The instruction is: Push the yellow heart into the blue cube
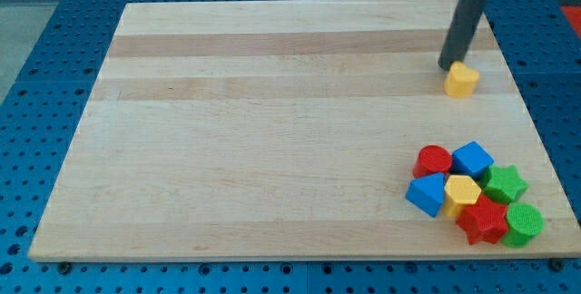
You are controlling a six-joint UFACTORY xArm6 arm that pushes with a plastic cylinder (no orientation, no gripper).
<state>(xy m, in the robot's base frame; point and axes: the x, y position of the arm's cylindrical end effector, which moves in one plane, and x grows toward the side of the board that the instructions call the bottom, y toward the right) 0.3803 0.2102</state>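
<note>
Yellow heart (462,80) sits touching my tip (446,66), just to its lower right; no pincer shows.

Illumination is bright and even across the wooden board (272,122), consistent with diffuse overhead light. No hard glare is present; a faint pale sheen lies along the lighter grain bands toward 12 o'clock. Shadows are soft and short. The rod (461,29) casts a small dark patch at my tip (447,65), just at 9 o'clock of the yellow heart (462,80). The clustered blocks at 4 o'clock show thin contact shadows only. Focus is moderate overall: block edges read slightly soft, and compression blur smears the blue perforated table (36,103). Board edges converge toward 12 o'clock from perspective; no marked lens curvature is evident.
</note>
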